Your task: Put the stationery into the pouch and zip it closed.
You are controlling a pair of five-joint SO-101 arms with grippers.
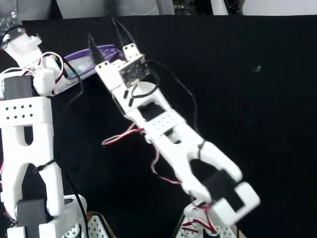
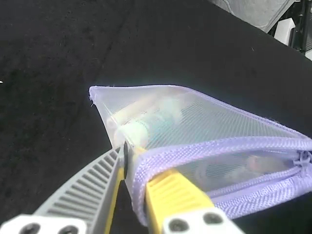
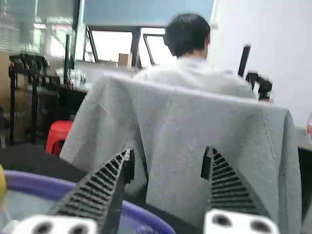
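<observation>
My left tool [image 2: 136, 169] pinched one end of the pouch [image 2: 204, 122], far left on the worktop [image 1: 237, 74] | my right tool [image 1: 105, 33] spread, empty, just beside the pouch | stationery [image 2: 146, 124] lay inside | zip looked open; I judged closing remained.

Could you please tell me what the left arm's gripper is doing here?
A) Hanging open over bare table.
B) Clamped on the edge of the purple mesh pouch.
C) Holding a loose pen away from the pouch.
B: in the left wrist view the left gripper is shut on the purple-trimmed edge of the pouch, with the stationery inside the mesh.
</observation>
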